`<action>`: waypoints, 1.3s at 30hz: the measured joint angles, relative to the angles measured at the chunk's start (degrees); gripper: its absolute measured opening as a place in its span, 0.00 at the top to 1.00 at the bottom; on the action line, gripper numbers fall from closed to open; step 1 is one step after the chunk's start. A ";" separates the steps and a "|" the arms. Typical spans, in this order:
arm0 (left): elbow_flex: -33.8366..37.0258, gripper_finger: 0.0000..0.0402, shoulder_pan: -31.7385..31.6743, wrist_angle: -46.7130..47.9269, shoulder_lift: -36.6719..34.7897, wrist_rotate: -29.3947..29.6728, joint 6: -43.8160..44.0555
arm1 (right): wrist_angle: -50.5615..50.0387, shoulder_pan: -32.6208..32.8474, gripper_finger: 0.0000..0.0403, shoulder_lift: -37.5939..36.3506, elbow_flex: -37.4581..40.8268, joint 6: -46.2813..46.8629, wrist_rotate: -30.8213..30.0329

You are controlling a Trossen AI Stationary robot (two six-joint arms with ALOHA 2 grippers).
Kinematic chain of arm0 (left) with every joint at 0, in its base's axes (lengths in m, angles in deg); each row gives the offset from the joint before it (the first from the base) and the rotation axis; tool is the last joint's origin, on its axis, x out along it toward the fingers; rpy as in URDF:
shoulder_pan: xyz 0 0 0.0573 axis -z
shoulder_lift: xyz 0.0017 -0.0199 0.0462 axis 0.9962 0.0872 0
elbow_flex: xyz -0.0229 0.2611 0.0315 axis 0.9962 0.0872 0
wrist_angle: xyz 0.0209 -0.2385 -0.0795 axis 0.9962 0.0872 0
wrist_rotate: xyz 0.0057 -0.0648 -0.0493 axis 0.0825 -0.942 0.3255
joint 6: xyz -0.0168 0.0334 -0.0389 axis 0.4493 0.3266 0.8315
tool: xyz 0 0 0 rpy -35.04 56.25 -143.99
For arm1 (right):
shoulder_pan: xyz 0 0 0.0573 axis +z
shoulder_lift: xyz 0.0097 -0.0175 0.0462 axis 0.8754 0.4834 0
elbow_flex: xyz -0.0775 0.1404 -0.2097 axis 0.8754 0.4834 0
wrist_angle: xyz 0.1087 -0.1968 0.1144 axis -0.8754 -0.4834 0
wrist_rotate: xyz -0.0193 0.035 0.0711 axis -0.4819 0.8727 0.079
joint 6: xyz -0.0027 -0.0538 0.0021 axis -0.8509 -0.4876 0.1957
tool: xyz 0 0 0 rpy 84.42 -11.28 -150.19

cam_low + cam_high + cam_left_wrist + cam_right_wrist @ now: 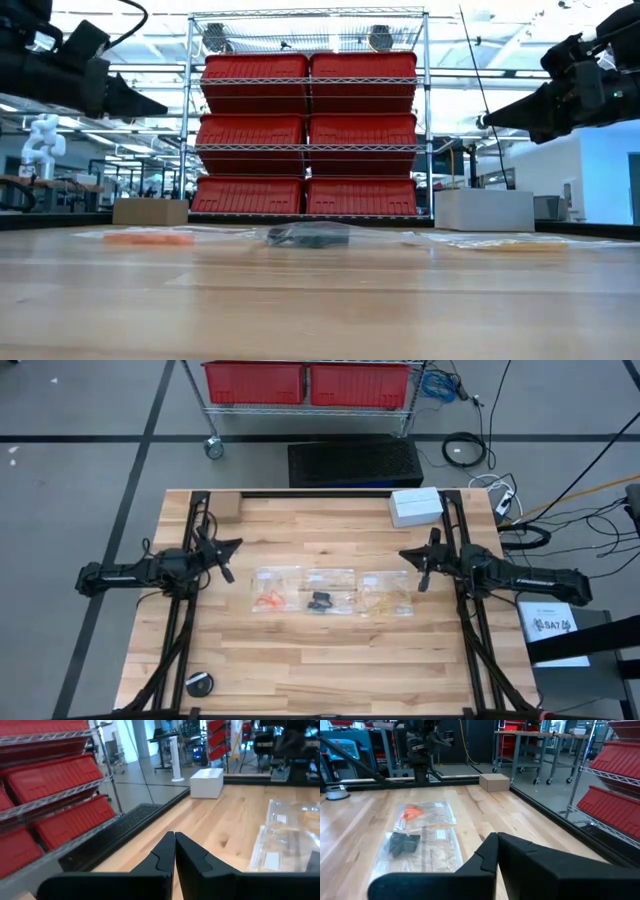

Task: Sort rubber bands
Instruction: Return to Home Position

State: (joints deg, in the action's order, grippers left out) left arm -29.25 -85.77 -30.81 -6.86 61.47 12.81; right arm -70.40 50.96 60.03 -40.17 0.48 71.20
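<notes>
Between left jaws and right jaws, both pressed together, bagged rubber bands (320, 600) lie untouched.

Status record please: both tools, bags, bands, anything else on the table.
bags: three clear bags in a row, mid-table
left tool: shut, empty, raised left of the bags
right tool: shut, empty, raised right of the bags
orange rubber bands: in the bag nearest the left arm
black rubber bands: in the middle bag
pale rubber bands: in the bag nearest the right arm
loose bands: none seen
other: white box, cardboard box at the edge toward the red bins; round black object at the opposite edge, left side
</notes>
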 joint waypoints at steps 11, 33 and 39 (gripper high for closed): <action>-0.02 0.95 0.04 0.05 0.00 0.08 5.78 | 0.01 0.02 1.00 0.11 0.00 7.02 0.13; -0.04 0.95 0.04 0.12 0.00 0.16 5.88 | 0.03 0.02 1.00 0.13 0.00 6.89 0.12; -0.04 0.95 0.04 0.12 0.00 0.17 5.88 | 0.03 0.02 1.00 0.13 0.00 6.89 0.11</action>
State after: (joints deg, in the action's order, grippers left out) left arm -29.30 -85.73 -30.69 -6.86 61.64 18.69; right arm -70.36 50.98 60.16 -40.17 7.37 71.30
